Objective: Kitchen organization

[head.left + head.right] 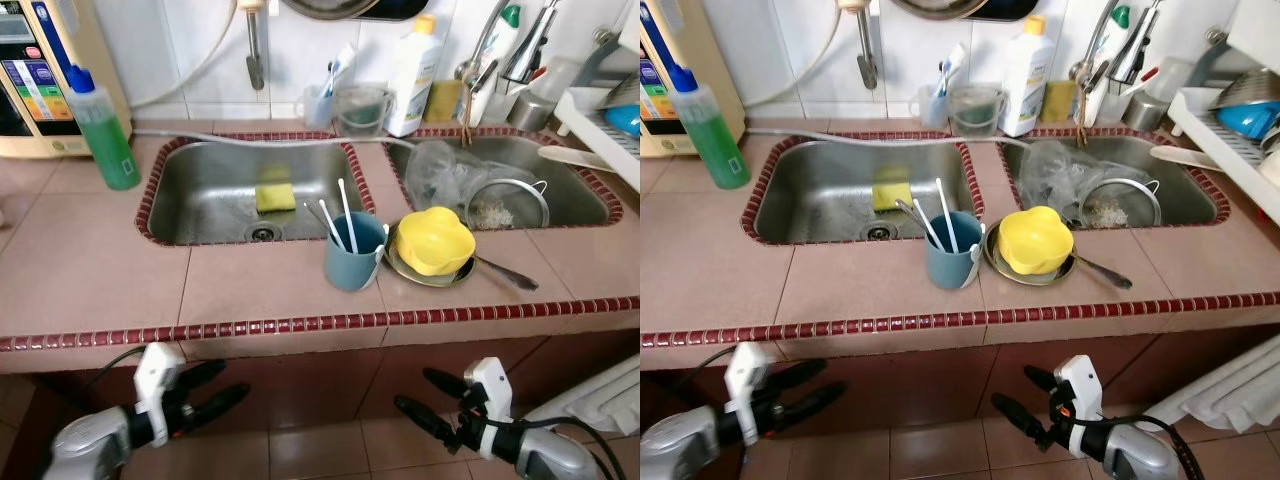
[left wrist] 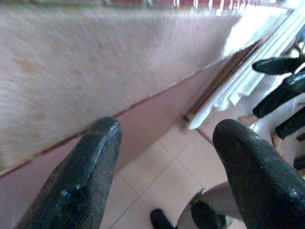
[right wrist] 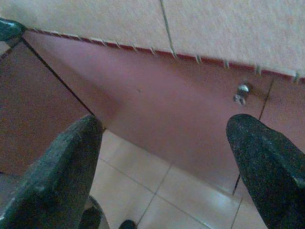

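Our left claw [image 1: 215,392] and right claw [image 1: 418,395] hang open and empty below the worktop [image 1: 90,270], so basically nothing's tidied yet.

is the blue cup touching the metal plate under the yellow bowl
Cannot tell. In the left eye view the blue cup and the metal plate under the yellow bowl meet at the cup's handle, with no visible gap, but contact isn't plain.
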Robot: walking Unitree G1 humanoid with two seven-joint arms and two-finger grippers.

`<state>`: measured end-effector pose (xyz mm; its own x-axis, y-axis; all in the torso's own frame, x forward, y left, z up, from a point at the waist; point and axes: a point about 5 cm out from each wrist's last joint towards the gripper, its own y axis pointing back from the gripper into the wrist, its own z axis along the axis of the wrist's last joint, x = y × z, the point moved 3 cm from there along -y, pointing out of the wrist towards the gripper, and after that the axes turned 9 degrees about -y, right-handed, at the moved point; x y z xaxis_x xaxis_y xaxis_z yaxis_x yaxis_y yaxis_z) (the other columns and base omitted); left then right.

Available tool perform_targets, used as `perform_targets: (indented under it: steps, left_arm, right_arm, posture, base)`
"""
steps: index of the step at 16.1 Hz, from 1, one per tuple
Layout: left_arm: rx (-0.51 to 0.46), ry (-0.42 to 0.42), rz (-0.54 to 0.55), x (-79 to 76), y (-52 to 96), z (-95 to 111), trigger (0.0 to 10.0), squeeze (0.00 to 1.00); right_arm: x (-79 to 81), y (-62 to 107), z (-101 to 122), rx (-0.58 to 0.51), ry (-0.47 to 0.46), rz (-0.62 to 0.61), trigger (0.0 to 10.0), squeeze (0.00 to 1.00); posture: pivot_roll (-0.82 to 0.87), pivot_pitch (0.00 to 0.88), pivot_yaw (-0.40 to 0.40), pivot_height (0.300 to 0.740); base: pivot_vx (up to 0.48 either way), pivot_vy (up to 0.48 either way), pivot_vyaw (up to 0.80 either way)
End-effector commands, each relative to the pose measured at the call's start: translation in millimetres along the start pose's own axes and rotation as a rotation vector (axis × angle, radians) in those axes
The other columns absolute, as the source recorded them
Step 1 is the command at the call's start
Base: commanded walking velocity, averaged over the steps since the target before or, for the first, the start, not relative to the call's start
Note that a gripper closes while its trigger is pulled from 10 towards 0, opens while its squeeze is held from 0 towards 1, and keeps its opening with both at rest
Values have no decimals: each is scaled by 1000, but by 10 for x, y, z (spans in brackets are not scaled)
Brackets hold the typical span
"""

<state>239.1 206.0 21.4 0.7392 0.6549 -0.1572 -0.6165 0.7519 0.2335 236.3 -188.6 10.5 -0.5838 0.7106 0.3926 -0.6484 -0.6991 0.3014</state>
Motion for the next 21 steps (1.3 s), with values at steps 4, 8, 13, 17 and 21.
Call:
perform_targets:
  steps: [4,8,13,17,21]
  left_arm:
    - [-20,-23,-136,-285,-76,159,10000,0]
    - [-59,4,-333,-741,-286,327,10000,0]
    - [-150,-55,-438,-944,-315,772,10000,0]
    - [-198,-84,-333,-720,-335,994,10000,0]
    - [-251,-71,-237,-609,-413,1073,10000,0]
  right_arm:
    - [254,-3,117,-13,25,98,10000,0]
    - [558,-49,99,20,47,211,10000,0]
    - [897,11,497,-71,109,327,10000,0]
    - [900,31,920,-172,167,317,10000,0]
    - [885,5,1030,-199,187,304,10000,0]
  posture:
    - [-42,37,-2,740]
    - [-55,39,7,740]
    - [-59,29,8,740]
    - [-60,16,8,740]
    - [-53,5,3,740]
  base:
    - [0,0,0]
    - [0,0,0]
    - [0,0,0]
    - [0,0,0]
    - [0,0,0]
